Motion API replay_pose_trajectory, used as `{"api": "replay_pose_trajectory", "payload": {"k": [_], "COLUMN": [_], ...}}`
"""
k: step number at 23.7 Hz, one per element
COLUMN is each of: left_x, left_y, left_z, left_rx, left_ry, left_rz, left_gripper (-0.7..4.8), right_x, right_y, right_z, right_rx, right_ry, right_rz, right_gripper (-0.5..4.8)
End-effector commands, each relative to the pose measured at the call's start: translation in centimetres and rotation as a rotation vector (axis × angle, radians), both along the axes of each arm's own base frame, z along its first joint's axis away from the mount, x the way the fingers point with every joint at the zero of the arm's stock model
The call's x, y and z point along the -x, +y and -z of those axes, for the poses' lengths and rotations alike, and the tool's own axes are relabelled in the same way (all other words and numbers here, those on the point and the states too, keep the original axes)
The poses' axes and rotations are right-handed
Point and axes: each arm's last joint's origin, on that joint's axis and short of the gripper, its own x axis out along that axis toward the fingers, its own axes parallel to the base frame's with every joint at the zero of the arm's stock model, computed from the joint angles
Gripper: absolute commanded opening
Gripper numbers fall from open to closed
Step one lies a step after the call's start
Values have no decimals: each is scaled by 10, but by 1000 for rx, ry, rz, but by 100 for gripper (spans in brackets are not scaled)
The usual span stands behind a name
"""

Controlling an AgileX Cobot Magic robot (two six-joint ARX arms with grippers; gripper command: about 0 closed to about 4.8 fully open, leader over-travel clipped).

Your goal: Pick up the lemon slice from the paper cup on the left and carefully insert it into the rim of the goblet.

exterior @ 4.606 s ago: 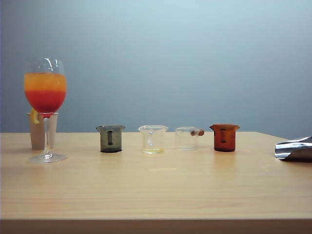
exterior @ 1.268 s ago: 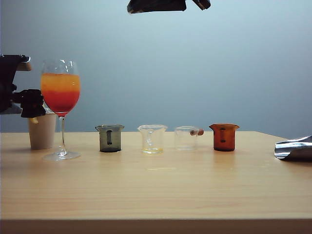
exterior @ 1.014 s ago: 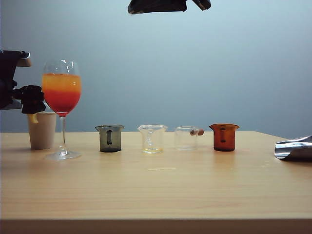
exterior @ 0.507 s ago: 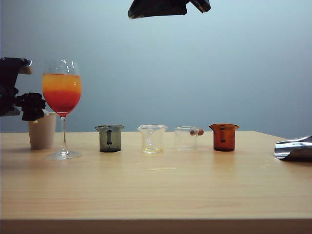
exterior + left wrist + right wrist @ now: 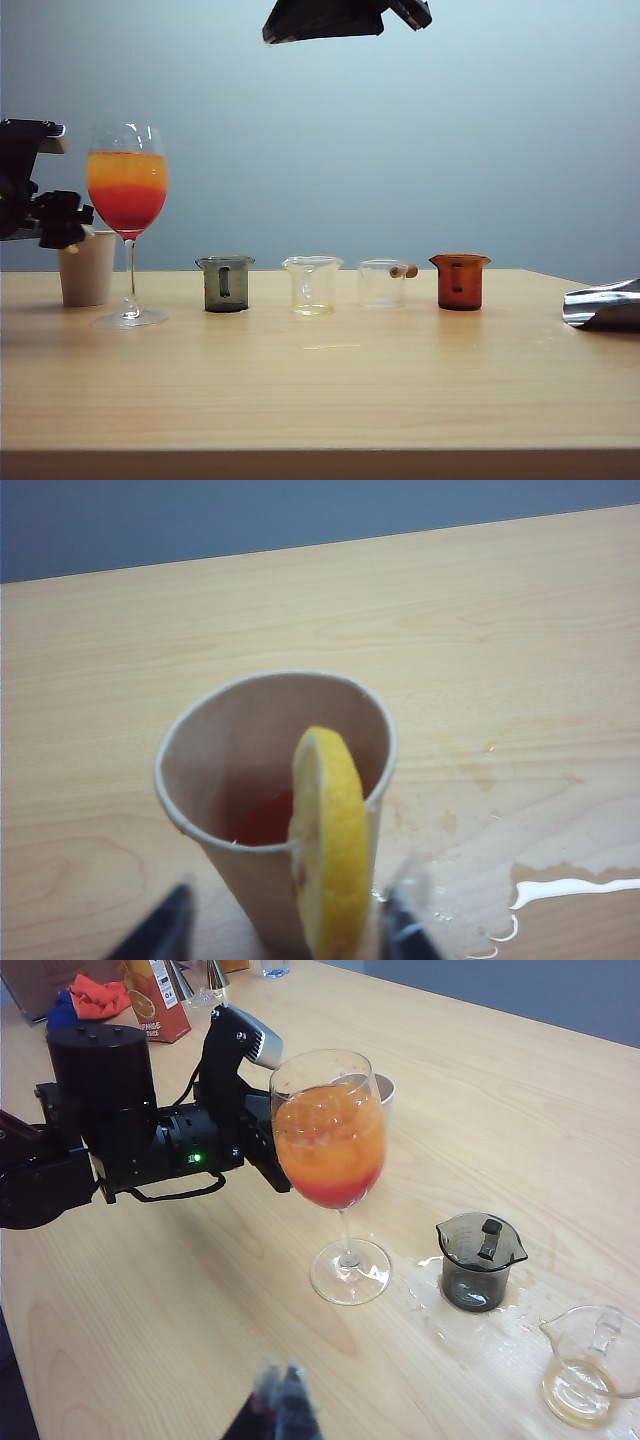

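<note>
From the exterior view, my left gripper (image 5: 62,228) hovers over the paper cup (image 5: 86,268), with the goblet (image 5: 127,215) just beside it; the lemon slice is barely a yellow speck there. My right arm shows only as a dark shape at the top edge.

My left wrist view alone shows the lemon slice (image 5: 328,848) plainly: it stands on edge on the cup's rim (image 5: 180,815), between my two fingertips (image 5: 408,932), which flank it with gaps, so I am not yet clamped on it.

My right wrist view shows the goblet (image 5: 331,1156) between my right gripper (image 5: 280,1400) and my left arm; the right fingertips are blurred, seemingly pressed together.
</note>
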Motion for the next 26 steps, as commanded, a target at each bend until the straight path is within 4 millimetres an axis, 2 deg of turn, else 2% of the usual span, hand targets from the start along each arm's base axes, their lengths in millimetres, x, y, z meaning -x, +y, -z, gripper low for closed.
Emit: {"api": "replay_pose_trajectory", "payload": {"k": [1, 3, 5, 8, 11, 22, 26], "left_x": [-1, -1, -1, -1, -1, 1, 7], "left_y": [-3, -6, -9, -9, -9, -8, -8], "left_z": [-3, -3, -3, -3, -4, -21, -33], "left_rx": [3, 20, 19, 19, 16, 11, 11], "left_ry": [-20, -19, -19, -19, -27, -98, -83], "left_rz": [15, 26, 37, 36, 21, 4, 7], "left_gripper": [158, 140, 60, 43, -6, -6, -6], "right_x": [0, 1, 1, 1, 1, 0, -1], "right_y": [0, 0, -1, -1, -1, 0, 1], "right_z": [-3, -2, -1, -1, -1, -7, -10], "right_rx": [-8, -5, 3, 8, 6, -36, -58], "right_ry": [-12, -9, -1, 4, 2, -40, -62], "right_rz": [0, 1, 1, 1, 1, 1, 1], "right_gripper": [-6, -6, -6, -6, -6, -6, -6]}}
